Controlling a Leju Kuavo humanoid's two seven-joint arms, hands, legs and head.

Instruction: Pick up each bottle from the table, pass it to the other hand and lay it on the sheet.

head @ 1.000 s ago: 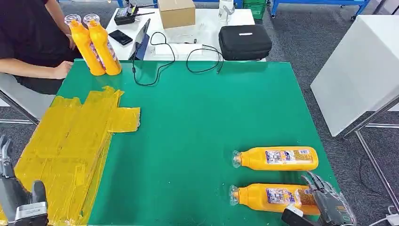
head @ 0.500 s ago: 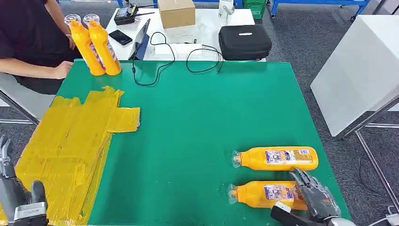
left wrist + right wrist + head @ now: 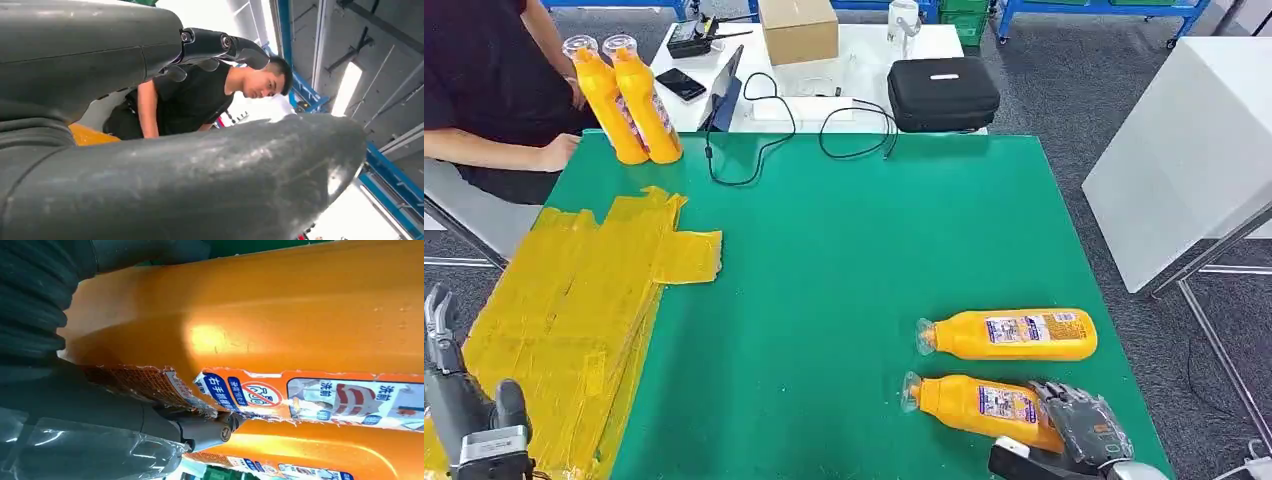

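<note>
While the left hand (image 3: pixel 464 420) waits empty, fingers apart, beside the yellow sheet (image 3: pixel 574 320), the right hand (image 3: pixel 1079 425) wraps the near bottle (image 3: pixel 979 403) at the table's right edge. I'd firm up that grip mid-body before lifting, so it doesn't tip.

The orange plastic bottle (image 3: pixel 280 315) is showing a torn white-and-blue label (image 3: pixel 310 397) bearing Chinese characters, "洗前" legible, and a red crossed-circle prohibition sign (image 3: pixel 259 394).

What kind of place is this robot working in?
Probably a robotics lab or test workshop: a green-topped work table, a white side table cluttered with cables, a laptop and a black equipment case, and blue metal racking behind.
</note>
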